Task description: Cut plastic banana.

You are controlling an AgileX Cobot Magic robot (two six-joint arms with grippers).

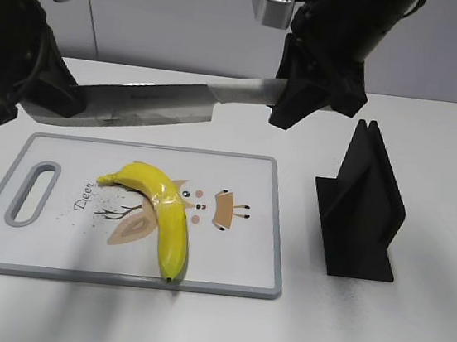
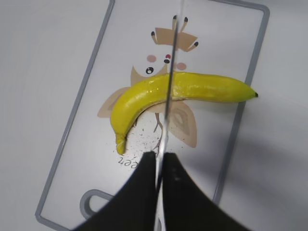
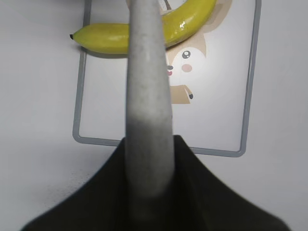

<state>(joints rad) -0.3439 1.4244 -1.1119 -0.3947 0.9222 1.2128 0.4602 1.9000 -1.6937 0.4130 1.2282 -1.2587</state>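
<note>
The yellow plastic banana [image 1: 161, 213] lies whole on the white cutting board [image 1: 235, 255]. It also shows in the left wrist view [image 2: 192, 89] and the right wrist view [image 3: 110, 37]. A knife [image 1: 153, 103] hangs level above the board's far edge. My right gripper [image 1: 291, 104] is shut on its grey handle [image 3: 147, 96]. My left gripper [image 1: 54, 99] is shut on the blade's tip end [image 2: 166, 120]. In the left wrist view the blade's edge lines up across the banana's middle, well above it.
A black knife stand [image 1: 361, 208] stands on the table right of the board. The board has a grey rim and a handle slot [image 1: 32, 193] at its left end and a cartoon print under the banana.
</note>
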